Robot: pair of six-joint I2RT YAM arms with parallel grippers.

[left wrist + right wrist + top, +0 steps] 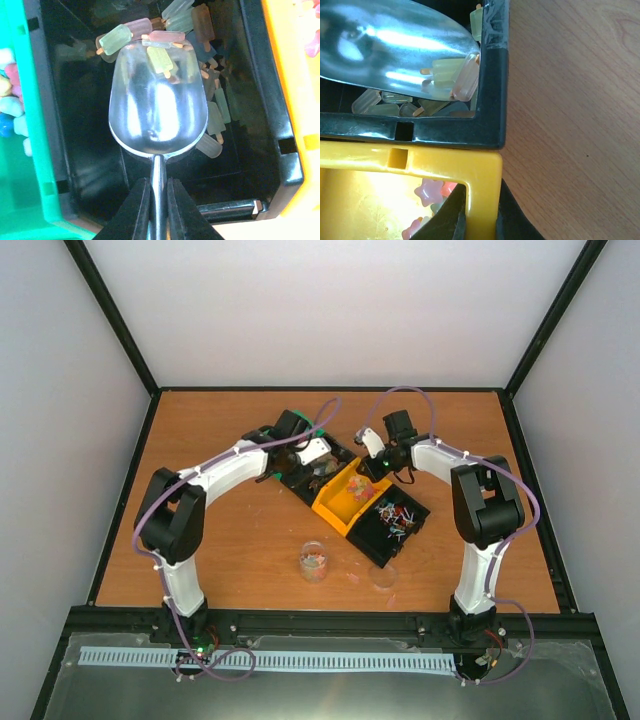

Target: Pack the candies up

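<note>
Wood tabletop (220,540): nearest the arm bases, a clear jar (305,558) holds a few mixed-colour candies (317,564). Beyond it sits a diagonal row of bins, with the right gripper (480,212) clamped on the yellow bin (445,165) wall and pink star candies inside. The left gripper (158,190) is clamped on the scoop (157,110) handle, its bowl in a black bin (80,125) against pale translucent lolly-shaped candies, a few of them on the bowl.
</note>
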